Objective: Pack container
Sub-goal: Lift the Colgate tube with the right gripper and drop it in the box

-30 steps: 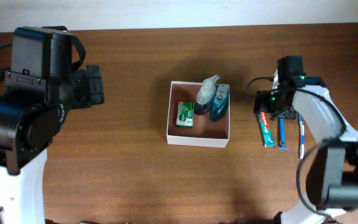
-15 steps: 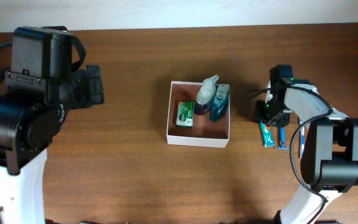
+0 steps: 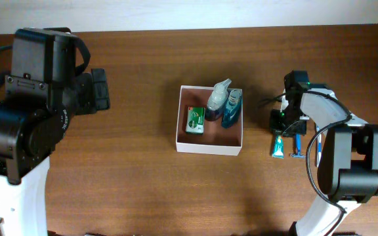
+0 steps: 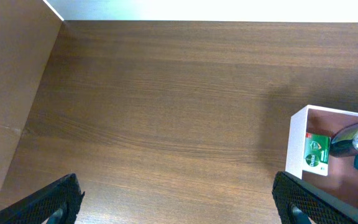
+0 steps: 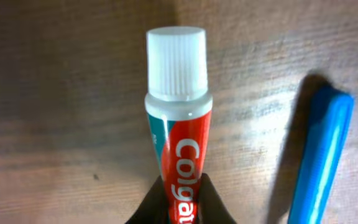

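The right arm bent low over the counter (image 3: 143,170), right gripper (image 5: 182,200) pinching the toothpaste tube (image 5: 178,118); the left gripper (image 4: 176,202) hung spread wide.

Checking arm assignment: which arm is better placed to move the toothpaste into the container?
Right. Its jaws pinch the toothpaste, which lies just right of the container; the left arm sits far left, jaws open over bare table.

You'll see the container (image 3: 209,149) mid-worktop (image 3: 143,177), holding a green carton (image 3: 195,120), a clear bottle (image 3: 218,97) and a blue bottle (image 3: 231,110). Well to its right, your right tool (image 3: 282,128) sits over the toothpaste tube (image 3: 277,147), with a blue razor (image 3: 298,147) just beside.
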Action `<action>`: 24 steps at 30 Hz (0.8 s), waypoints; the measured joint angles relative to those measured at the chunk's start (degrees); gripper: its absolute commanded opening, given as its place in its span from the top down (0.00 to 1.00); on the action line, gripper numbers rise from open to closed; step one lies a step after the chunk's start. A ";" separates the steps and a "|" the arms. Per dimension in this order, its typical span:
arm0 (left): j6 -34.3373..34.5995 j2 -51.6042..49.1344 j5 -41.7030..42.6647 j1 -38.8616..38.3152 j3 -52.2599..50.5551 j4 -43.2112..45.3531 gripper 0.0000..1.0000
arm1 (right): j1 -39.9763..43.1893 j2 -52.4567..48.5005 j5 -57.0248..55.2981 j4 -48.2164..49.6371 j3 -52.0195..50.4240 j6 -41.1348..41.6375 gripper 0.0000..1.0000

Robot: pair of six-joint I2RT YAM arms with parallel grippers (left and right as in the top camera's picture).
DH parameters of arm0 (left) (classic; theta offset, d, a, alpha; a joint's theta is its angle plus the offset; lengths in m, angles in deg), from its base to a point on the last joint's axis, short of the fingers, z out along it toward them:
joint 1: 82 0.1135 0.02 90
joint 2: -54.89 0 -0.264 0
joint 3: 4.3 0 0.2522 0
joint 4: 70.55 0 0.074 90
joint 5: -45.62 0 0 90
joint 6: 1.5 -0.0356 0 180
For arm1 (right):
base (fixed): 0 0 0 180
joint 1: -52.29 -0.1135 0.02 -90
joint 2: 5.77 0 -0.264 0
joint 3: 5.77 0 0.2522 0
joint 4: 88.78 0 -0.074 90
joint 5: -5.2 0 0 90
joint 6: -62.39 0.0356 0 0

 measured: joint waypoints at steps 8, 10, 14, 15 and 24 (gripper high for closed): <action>0.00 0.00 0.00 0.00 0.00 0.00 0.00 | -0.17 5.51 2.29 -9.46 3.72 0.04 0.92; 0.00 0.00 0.00 0.00 -0.02 0.00 0.01 | -0.68 10.08 4.57 -11.26 6.51 -0.07 0.92; 0.00 0.00 -0.02 0.00 0.00 0.00 0.01 | -5.20 20.65 8.72 -12.15 10.71 0.09 0.96; 0.02 0.00 -0.02 0.00 0.00 0.00 0.00 | -7.50 23.34 9.35 -12.17 11.17 -0.33 0.96; 0.00 0.00 -0.02 0.00 0.00 0.00 0.01 | -28.44 27.19 11.45 -11.26 11.56 -18.49 0.96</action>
